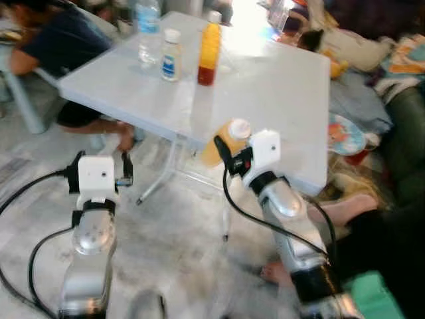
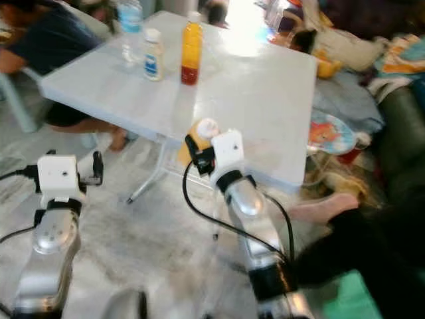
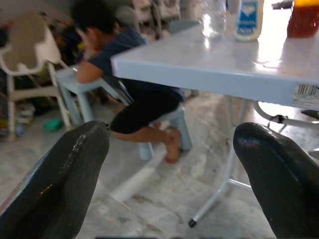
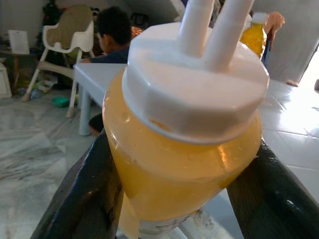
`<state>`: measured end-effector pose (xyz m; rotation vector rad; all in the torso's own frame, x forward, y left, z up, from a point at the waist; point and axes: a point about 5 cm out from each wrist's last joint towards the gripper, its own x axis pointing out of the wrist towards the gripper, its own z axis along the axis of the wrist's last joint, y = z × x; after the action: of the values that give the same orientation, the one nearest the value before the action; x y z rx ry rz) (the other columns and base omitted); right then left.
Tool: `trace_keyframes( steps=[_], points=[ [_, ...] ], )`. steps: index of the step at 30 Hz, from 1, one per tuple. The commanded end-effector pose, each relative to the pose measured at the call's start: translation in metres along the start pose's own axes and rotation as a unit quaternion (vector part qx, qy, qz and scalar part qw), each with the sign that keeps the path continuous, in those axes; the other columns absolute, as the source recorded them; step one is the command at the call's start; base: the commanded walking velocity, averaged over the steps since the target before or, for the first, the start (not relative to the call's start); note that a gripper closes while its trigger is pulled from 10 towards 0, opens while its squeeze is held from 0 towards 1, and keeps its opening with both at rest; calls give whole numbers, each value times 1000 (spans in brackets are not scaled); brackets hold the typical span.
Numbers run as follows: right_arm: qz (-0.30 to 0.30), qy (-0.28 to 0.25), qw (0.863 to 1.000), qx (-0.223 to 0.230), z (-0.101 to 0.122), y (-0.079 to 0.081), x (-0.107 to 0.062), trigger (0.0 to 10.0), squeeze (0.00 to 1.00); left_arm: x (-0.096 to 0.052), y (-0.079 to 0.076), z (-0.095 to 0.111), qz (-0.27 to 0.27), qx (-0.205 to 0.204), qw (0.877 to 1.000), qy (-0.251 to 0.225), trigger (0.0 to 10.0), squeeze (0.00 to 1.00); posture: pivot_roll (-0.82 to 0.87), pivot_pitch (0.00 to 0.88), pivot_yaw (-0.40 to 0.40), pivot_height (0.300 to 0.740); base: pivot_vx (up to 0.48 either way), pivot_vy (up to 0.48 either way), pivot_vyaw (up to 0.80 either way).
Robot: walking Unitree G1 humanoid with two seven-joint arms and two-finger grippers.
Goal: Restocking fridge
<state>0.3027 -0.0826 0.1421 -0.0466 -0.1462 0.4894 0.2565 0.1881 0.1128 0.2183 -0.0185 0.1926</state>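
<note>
we note the right gripper (image 4: 164, 164) with its two black fingers (image 4: 82, 194) clamped on either side of a yellow juice bottle (image 4: 179, 149), white cap (image 4: 194, 84) toward the camera; in the head views this bottle (image 1: 224, 141) sits in the gripper at the near edge of the white table (image 1: 279, 93), partly in front of the rim. our left gripper (image 3: 169, 164) has its fingers (image 3: 65, 179) spread wide with nothing between them, held low to the left of the table over the marbled floor (image 1: 172, 232). on the far part of the table stand three more bottles: a tall orange-and-red juice bottle (image 1: 209, 50), a small white-capped bottle with a blue label (image 1: 170, 56) just left of it, and a clear water bottle (image 1: 147, 30) further left. a person in a dark shirt (image 1: 53, 40) sits on a small pale stool at the far left, leaning forward. another person's bare feet (image 1: 345, 209) lie on the floor at the right, near the table leg. cushions and fabric (image 1: 372, 53) are heaped at the far right. everything is somewhat blurred.
</note>
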Motion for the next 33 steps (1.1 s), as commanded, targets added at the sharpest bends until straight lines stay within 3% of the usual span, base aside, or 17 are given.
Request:
trace_keyframes(
  steps=[1, 9, 20, 23, 28, 33],
  points=[
    [-10, -10, 1000, -10, 4, -8, -3, 10000, 0, -1, 3, 3, 1, 5, 1000, -14, 10000, 0, 134, 6, -95, 740, 0, 0, 769],
    [-42, 24, 999, -15, -15, -30, -32, 10000, 0, -16, 4, -11, 5, 15, 1000, 13, 10000, 0, 124, 0, -91, 740, 0, 0, 768],
    [-47, 19, 999, -14, -15, -31, -34, 10000, 0, -14, 8, -14, 18, 19, 1000, 11, 10000, 0, 115, 0, -77, 740, 0, -66, 768],
    [-50, 19, 998, -16, -15, -32, -37, 10000, 0, -20, 11, -19, 5, 1, 1000, 25, 10000, 0, 123, 0, -79, 740, 0, 0, 769],
    [-56, 42, 997, -24, -24, -40, -55, 10000, 0, -29, 17, -23, 18, 4, 999, 28, 10000, 0, 132, 0, -87, 740, 0, 0, 765],
    [-45, 36, 997, -45, -22, -41, -55, 10000, 0, -30, 18, -26, 10, -1, 999, 36, 10000, 0, 129, 0, -81, 740, 0, 0, 765]
  ],
)
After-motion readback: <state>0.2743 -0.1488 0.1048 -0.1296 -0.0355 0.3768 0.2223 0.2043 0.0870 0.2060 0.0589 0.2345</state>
